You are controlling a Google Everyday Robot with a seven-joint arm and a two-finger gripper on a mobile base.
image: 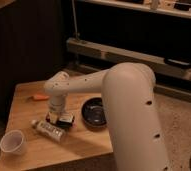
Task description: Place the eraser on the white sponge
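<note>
Your robot's white arm (96, 82) reaches from the lower right across a wooden desk (84, 142), its wrist turned straight down near the middle of the desktop. The gripper (55, 116) hangs a little above the desk surface, directly under the wrist, and you cannot tell from this angle how its fingers stand.

The small dark bar with a pale patch on it is part of the gripper, above the wood; you cannot make out the eraser. Whether the gripper has hold of it is not clear. The white sponge cannot be made out at this moment; the wrist and gripper cover the spot just behind them.

In front of the gripper, a white bottle (48, 129) with a label lies on its side, cap toward the left; the label's writing is too small for you to read. A white cup (13, 142) stands upright near the desk's front left corner, well apart from the gripper. A thin orange pen (37, 97) lies near the back left edge. A round black dish (95, 111) sits just right of the gripper, partly behind the arm's large white forearm.

Beyond the desk, a dark shelf unit (139, 30) runs along the wall above speckled carpet (181, 130).
</note>
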